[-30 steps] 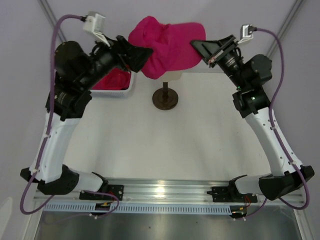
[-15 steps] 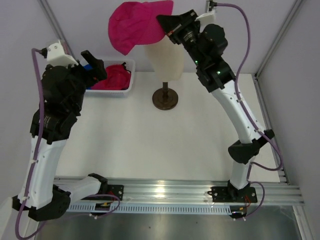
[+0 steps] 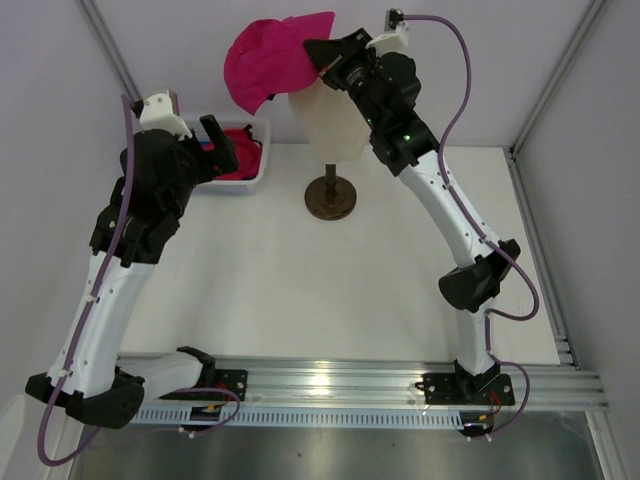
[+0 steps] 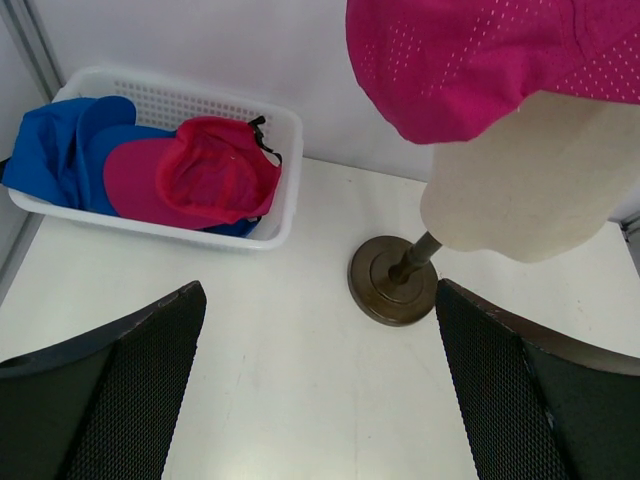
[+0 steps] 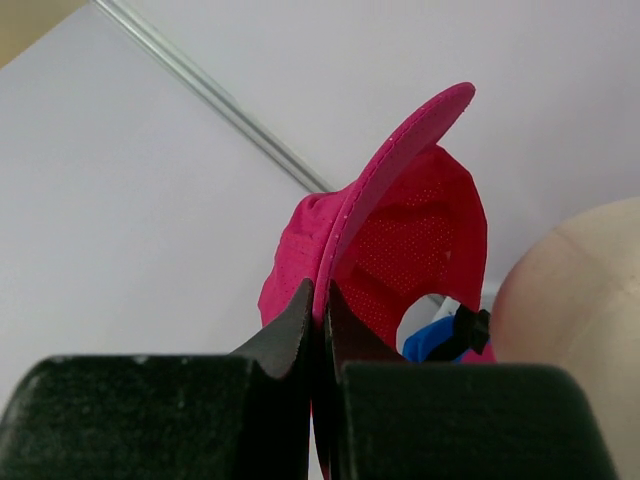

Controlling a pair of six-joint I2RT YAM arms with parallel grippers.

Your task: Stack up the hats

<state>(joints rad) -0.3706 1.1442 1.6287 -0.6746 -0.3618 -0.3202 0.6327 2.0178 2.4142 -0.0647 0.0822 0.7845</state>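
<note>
My right gripper (image 3: 318,52) is shut on the brim of a magenta pink hat (image 3: 262,58) and holds it high, above and left of the cream mannequin head (image 3: 330,120). The right wrist view shows the jaws (image 5: 322,310) pinching the brim edge of this hat (image 5: 410,240). It hangs over the head in the left wrist view (image 4: 470,60). A second pink hat (image 4: 210,170) lies on blue hats (image 4: 70,140) in the white basket (image 4: 285,130). My left gripper (image 4: 320,390) is open and empty above the table, in front of the basket (image 3: 250,180).
The mannequin head (image 4: 520,180) stands on a dark rod with a round base (image 4: 392,280) at the middle back of the table. The back wall and frame posts lie close behind the basket and head.
A second ago both grippers were at the pink hat above the head. The left gripper has drawn back to the left. The right gripper has moved the hat left.
</note>
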